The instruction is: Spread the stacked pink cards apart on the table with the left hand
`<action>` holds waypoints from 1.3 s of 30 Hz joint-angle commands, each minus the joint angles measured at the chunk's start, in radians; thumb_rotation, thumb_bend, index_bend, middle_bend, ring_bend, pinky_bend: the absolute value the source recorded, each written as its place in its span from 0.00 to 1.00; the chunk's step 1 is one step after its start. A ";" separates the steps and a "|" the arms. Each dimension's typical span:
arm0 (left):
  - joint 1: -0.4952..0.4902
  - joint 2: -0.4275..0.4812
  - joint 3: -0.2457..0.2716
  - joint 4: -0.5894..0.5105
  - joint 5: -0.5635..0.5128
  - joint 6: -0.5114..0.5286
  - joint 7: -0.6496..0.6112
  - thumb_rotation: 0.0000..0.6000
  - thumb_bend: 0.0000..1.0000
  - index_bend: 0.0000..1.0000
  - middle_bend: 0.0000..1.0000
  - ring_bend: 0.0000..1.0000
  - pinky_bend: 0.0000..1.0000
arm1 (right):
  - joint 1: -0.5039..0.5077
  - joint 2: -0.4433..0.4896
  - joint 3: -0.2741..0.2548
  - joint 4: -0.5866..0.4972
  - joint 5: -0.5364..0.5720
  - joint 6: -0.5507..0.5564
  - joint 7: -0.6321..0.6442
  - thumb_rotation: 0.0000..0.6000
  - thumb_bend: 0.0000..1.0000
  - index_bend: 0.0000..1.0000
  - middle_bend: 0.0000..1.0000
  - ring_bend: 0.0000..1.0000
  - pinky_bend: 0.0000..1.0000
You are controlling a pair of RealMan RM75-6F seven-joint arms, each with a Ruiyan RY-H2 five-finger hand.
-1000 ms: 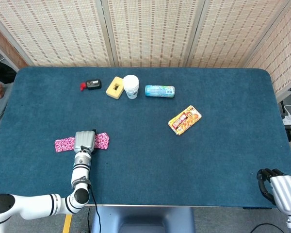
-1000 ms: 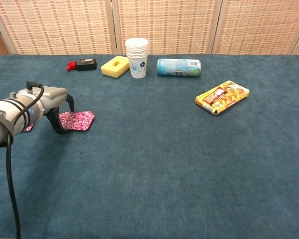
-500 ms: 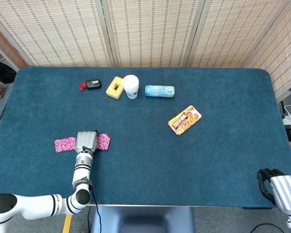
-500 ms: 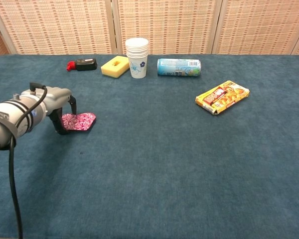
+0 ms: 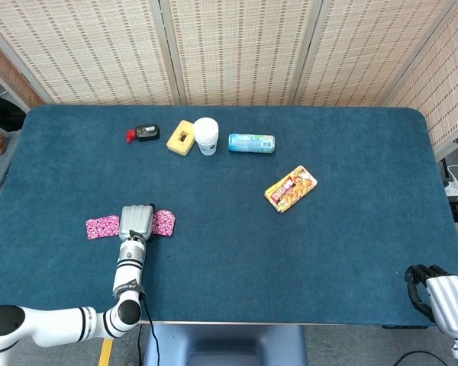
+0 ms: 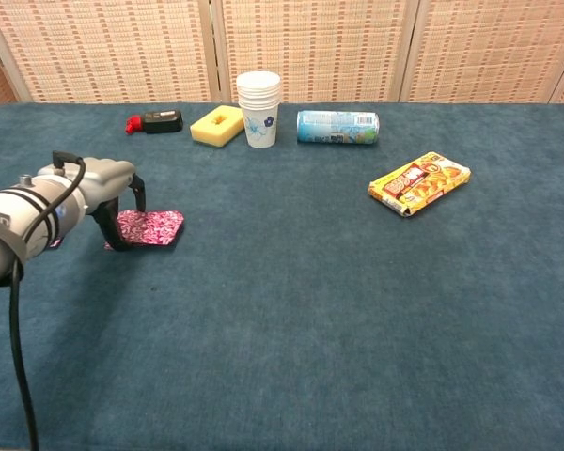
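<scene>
Two patches of pink showed either side of the left hand (image 5: 136, 222) in the head view: one pink card (image 5: 101, 226) at its nine o'clock, another pink card (image 5: 164, 222) at its three o'clock. Over the last second the three-o'clock card had crept a little further out from under the hand, which had itself drifted slightly toward three o'clock. That suggested the stack was already fanned and the spreading nearly done. In the chest view the hand's fingers (image 6: 116, 230) were curled downward, tips pressing on the inner edge of that card; it held the card between thumb and fingers. The right hand (image 5: 438, 299) sat at the surface's five-o'clock corner, fingers curled in, holding nothing.
</scene>
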 commanded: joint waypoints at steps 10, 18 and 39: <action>0.101 0.172 0.069 -0.197 0.117 0.080 -0.070 1.00 0.30 0.61 1.00 1.00 1.00 | 0.002 -0.001 0.001 -0.002 0.004 -0.006 -0.006 1.00 0.47 0.67 0.57 0.57 0.84; 0.212 0.244 0.160 -0.280 0.225 0.142 -0.168 1.00 0.30 0.61 1.00 1.00 1.00 | 0.004 -0.006 0.002 -0.003 0.009 -0.013 -0.020 1.00 0.47 0.67 0.57 0.57 0.84; 0.341 0.244 0.221 -0.261 0.309 0.176 -0.233 1.00 0.30 0.61 1.00 1.00 1.00 | 0.001 -0.012 0.006 0.000 0.008 0.000 -0.018 1.00 0.47 0.67 0.57 0.57 0.84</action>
